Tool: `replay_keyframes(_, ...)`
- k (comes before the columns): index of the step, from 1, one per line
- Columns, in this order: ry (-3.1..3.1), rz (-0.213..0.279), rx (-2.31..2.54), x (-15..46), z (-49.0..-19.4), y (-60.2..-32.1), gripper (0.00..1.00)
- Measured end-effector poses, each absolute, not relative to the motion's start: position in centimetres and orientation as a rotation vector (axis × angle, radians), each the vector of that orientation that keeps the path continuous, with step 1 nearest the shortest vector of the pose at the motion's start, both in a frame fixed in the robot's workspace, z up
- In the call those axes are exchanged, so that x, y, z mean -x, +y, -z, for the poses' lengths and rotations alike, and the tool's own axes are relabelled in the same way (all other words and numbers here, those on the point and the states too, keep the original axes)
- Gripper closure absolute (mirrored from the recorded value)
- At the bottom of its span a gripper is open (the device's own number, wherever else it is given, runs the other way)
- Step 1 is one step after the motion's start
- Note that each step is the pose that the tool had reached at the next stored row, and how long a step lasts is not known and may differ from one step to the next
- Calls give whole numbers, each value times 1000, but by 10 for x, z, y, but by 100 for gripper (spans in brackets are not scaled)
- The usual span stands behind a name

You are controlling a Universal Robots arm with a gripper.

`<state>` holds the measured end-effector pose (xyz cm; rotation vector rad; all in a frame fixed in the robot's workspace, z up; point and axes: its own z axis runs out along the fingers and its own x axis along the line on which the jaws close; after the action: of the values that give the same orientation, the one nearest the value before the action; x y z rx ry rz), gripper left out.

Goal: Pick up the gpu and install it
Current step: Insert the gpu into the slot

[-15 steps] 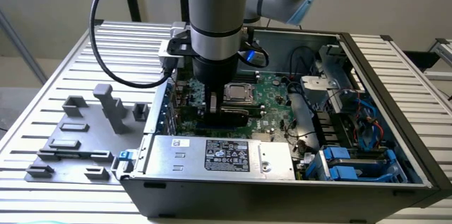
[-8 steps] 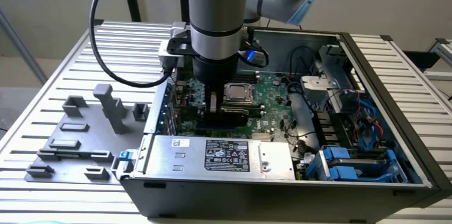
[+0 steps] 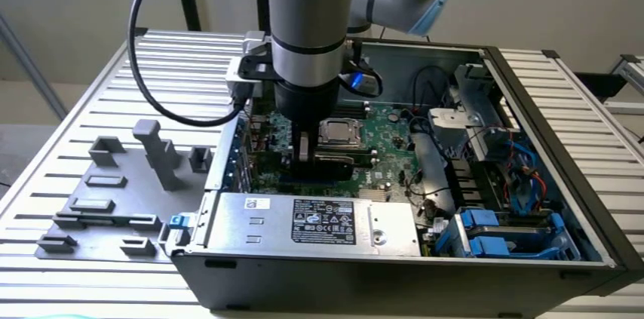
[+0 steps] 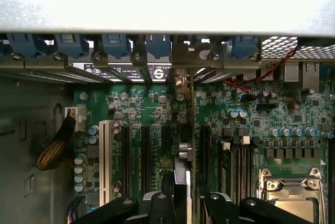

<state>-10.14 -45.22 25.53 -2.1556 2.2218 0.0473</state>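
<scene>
The wrist view looks straight down past the black-fingered gripper (image 4: 181, 211), which is partly open around the thin black rectangular gpu (image 4: 181, 179). The card is seen edge-on here, running away from the fingers towards the case's rear wall, above the green circuit-patterned motherboard (image 4: 251, 130). I cannot tell whether its lower edge touches a slot.

The exterior view gives the side-on picture instead: the gripper (image 3: 307, 157) hangs low inside the open dark-grey metal computer case (image 3: 403, 281), with the gpu (image 3: 327, 170) as a dark slab just beneath it.

Counted in the wrist view:
- Five blue plastic slot clips (image 4: 116, 43) line the rear wall beyond the card's far end.
- One long white plastic slot (image 4: 106, 161) lies to one side of the gripper.
- One square silvery processor socket (image 4: 290, 195) lies on the other side.
- One thin red wire (image 4: 261, 75) is visible.
- One braided yellowish cable (image 4: 55, 148) is visible.

In the exterior view, one silver labelled power-supply box (image 3: 312, 221) sits close to the gripper, nearer the camera. The glossy blue plastic drive carriers (image 3: 503, 240) stand well apart from it. One flat grey plastic fixture plate with upright posts (image 3: 111, 206) lies outside the case, well clear of the gripper, on the ribbed metal table (image 3: 60, 161).
</scene>
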Motion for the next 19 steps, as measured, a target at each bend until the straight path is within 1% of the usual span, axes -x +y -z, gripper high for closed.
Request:
replay_keyframes(5,2222,-49,2155,102,-255,-452,73)
replay_keyframes(6,2222,-49,2155,101,-255,-452,66)
replay_keyframes(8,2222,-49,2155,101,-257,-452,66)
replay_keyframes(9,2222,-49,2156,101,-261,-452,60)
replay_keyframes(16,2225,-55,2158,101,-289,-452,60)
replay_keyframes(17,2226,-55,2159,101,-291,-452,62)
replay_keyframes(19,2225,-56,2160,101,-292,-450,75)
